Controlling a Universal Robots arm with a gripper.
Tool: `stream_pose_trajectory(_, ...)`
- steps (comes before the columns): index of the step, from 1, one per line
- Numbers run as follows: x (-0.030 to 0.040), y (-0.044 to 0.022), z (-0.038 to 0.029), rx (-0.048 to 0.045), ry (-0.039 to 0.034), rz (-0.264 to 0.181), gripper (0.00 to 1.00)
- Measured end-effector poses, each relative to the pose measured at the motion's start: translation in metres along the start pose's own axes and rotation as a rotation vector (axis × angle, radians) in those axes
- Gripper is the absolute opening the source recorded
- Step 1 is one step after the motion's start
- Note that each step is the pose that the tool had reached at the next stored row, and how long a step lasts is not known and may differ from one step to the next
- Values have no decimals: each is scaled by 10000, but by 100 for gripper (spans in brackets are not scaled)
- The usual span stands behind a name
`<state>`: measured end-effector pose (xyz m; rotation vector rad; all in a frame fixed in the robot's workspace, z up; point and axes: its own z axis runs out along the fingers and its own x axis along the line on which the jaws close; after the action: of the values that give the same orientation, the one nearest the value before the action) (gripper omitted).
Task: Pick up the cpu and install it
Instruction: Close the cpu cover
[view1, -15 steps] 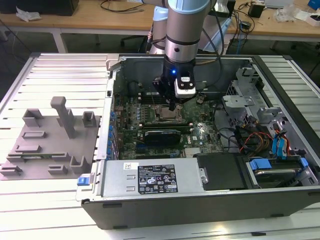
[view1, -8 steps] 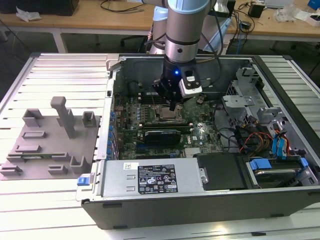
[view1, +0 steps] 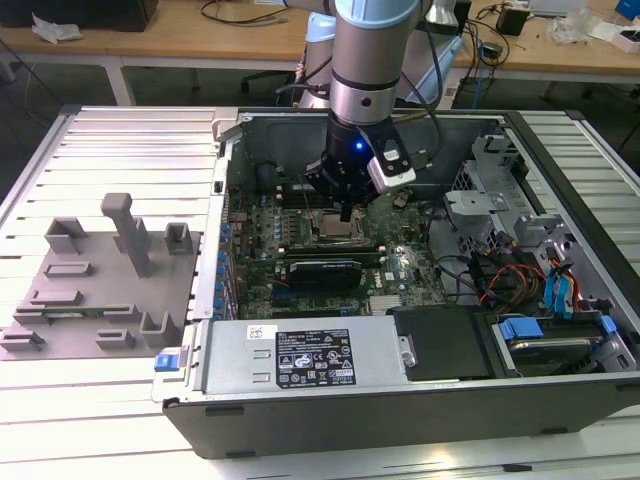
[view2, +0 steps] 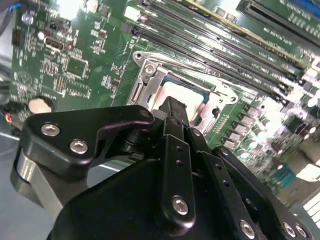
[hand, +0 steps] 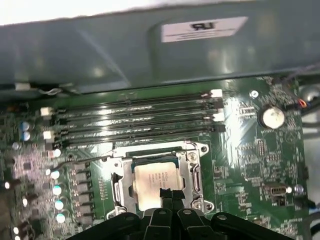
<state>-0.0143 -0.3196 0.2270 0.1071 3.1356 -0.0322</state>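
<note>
The cpu (hand: 156, 179), a small square chip with a pale metal top, lies flat inside the open metal-framed socket (hand: 193, 172) on the green motherboard (view1: 405, 255). In the second wrist view the cpu (view2: 172, 91) shows as a pale patch within the socket (view2: 150, 75), just past my fingertips. My gripper (hand: 170, 193) hangs directly over the chip's edge, black fingers (view2: 172, 112) pressed together with nothing between them. In the exterior view the gripper (view1: 347, 210) points straight down into the open computer case above the socket (view1: 335, 230).
Black memory slots (hand: 135, 117) run beside the socket, and the grey case wall (hand: 150, 50) rises behind them. A power supply (view1: 300, 355) sits along the case's front. Drive bays and cables (view1: 520, 270) crowd the exterior view's right. Grey fixture blocks (view1: 100, 280) stand outside on the exterior view's left.
</note>
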Motion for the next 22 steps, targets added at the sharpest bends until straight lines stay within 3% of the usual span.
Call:
stream_pose_trajectory(6,0,0,0,-1,-8,-273,11)
stream_pose_trajectory(9,15,0,16,-1,-116,-272,11)
stream_pose_trajectory(13,100,-6,61,9,-229,-268,11)
stream_pose_trajectory(22,125,-2,66,7,-241,-271,11)
